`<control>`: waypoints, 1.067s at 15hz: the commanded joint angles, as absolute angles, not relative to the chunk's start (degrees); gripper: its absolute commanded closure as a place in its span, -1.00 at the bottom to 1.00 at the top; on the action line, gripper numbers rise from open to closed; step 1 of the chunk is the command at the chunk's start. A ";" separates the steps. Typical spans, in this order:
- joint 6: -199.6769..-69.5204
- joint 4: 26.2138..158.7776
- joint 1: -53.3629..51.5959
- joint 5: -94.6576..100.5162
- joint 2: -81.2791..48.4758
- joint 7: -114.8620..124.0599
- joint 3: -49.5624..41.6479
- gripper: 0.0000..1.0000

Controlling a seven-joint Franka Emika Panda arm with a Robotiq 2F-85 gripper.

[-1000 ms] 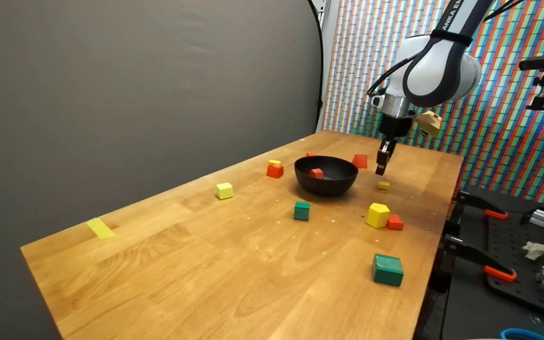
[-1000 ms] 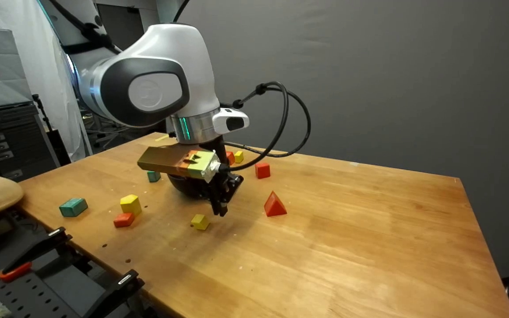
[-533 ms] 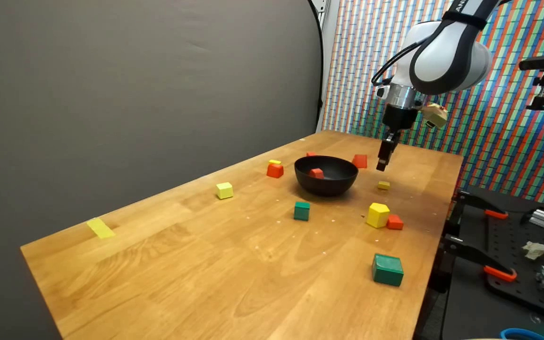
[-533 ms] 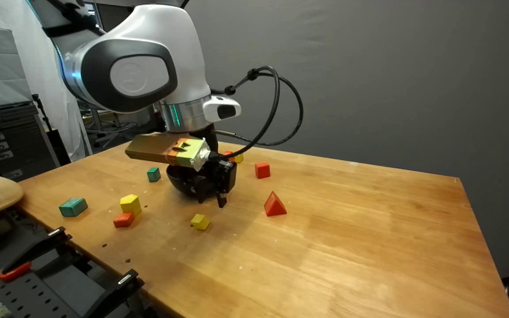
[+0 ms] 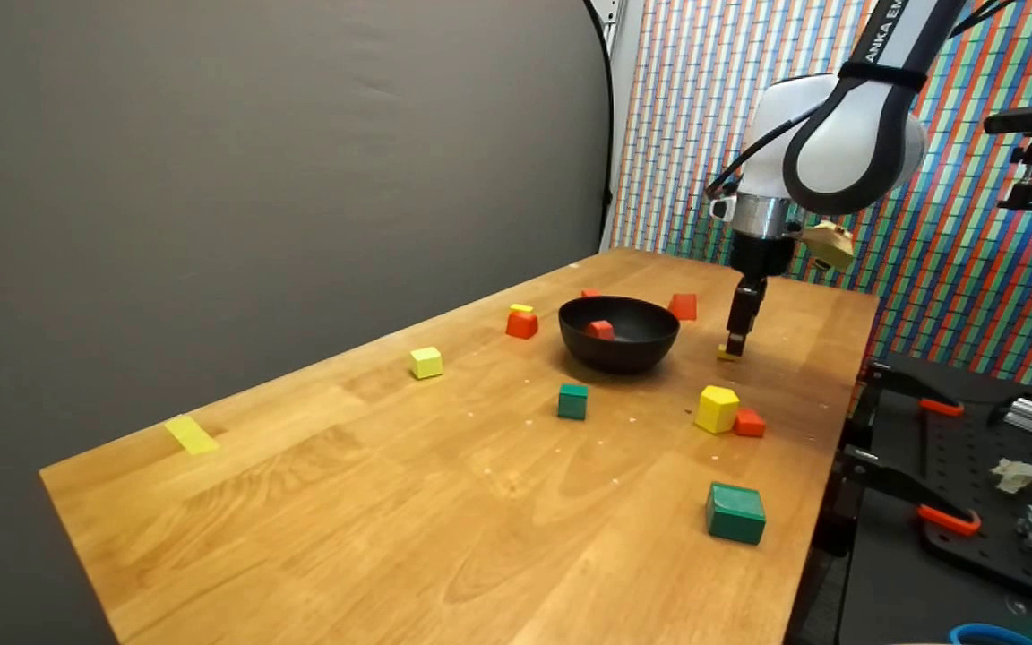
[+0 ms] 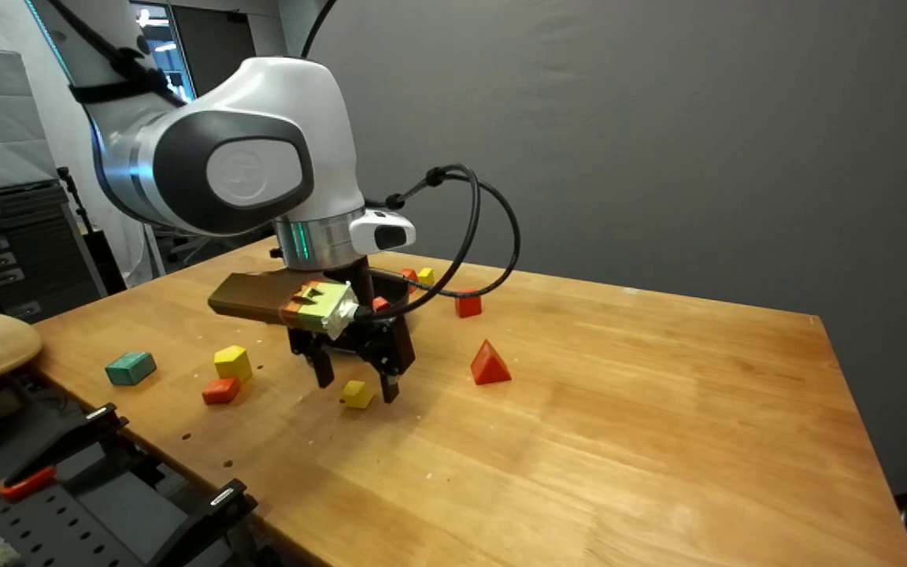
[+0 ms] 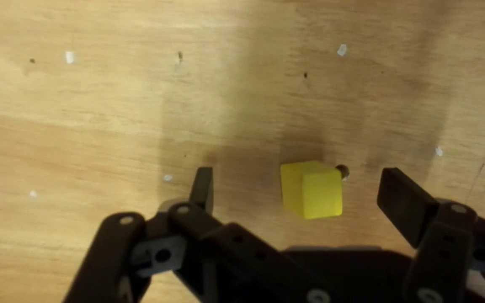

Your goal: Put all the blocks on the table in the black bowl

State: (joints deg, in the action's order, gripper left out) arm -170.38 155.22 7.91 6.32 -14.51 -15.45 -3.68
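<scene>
Well, the tool (image 7: 301, 190) stands spread wide, astride a yellow block (image 7: 313, 192) on the table (image 6: 619, 441)

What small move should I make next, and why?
Probably close the open black end effector gently. In the wrist view the small yellow box-shaped block sits between the spread fingers, a gap on each side; in an exterior view the fingertips look about level with it.

Hand (image 7: 299, 187) downward, fingers (image 7: 404, 206) apart
</scene>
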 commanded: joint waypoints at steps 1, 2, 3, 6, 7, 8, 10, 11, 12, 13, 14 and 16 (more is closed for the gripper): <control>-171.91 154.15 5.60 7.26 -18.04 -13.12 -3.60 -1.00; -172.22 153.64 5.12 7.13 -19.00 -12.75 -3.38 -1.00; -172.99 153.11 3.79 7.72 -19.89 -11.61 -4.36 -0.51; -174.34 152.23 -0.25 9.35 -20.65 -8.84 -8.03 -0.17; -174.32 152.31 -1.66 10.13 -20.22 -8.01 -9.47 -0.03; -173.39 152.44 -2.81 10.87 -19.26 -7.10 -10.69 0.15; -170.70 152.85 -6.42 13.29 -17.35 -4.62 -14.68 0.47; -170.27 153.32 -8.33 14.90 -16.35 -3.08 -16.82 0.60; -169.45 153.81 -9.86 16.33 -15.01 -1.72 -18.50 0.78; -168.39 154.08 -10.99 17.70 -13.81 -0.44 -19.57 0.80; -167.37 154.52 -11.00 18.34 -12.13 0.22 -19.34 0.82; -167.36 155.07 -13.42 22.46 -8.96 3.79 -20.89 0.73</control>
State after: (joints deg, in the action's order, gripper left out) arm -169.33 153.22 -10.08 16.97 -15.45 -1.18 -18.22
